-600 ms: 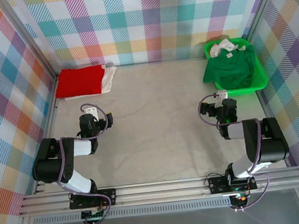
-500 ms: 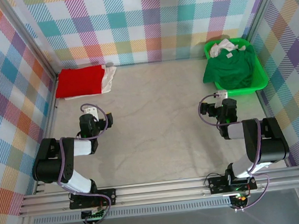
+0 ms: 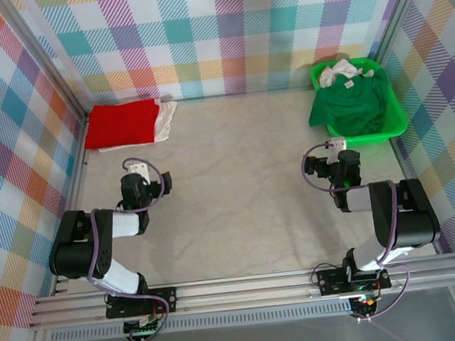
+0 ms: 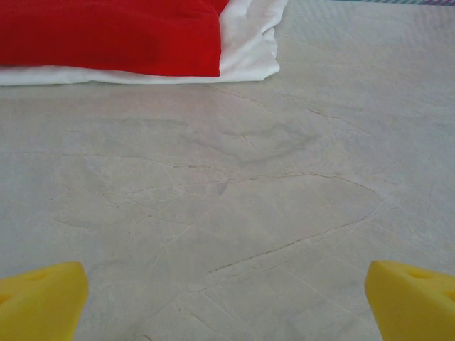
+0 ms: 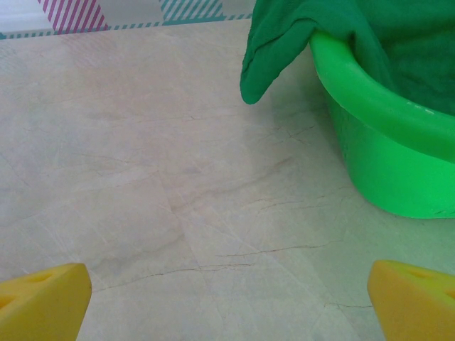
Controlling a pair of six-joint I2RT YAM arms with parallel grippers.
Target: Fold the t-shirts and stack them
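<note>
A folded red t-shirt (image 3: pixel 122 122) lies on a white t-shirt (image 3: pixel 166 120) at the back left of the table. A dark green t-shirt (image 3: pixel 350 102) is heaped in the bright green tray (image 3: pixel 396 126) at the back right, with a white t-shirt (image 3: pixel 339 71) bunched behind it. My left gripper (image 3: pixel 136 169) rests low on the left, open and empty. In the left wrist view its yellow fingers (image 4: pixel 39 298) stand wide apart, well short of the red t-shirt (image 4: pixel 106 35). My right gripper (image 5: pixel 227 305) is open too, in front of the tray (image 5: pixel 384 142), where a green sleeve (image 5: pixel 274 57) hangs over the rim.
Checked walls close the table at the back and both sides. Bare marbled tabletop (image 3: pixel 236 178) lies between the two arms. The aluminium rail (image 3: pixel 247 285) with both arm bases runs along the near edge.
</note>
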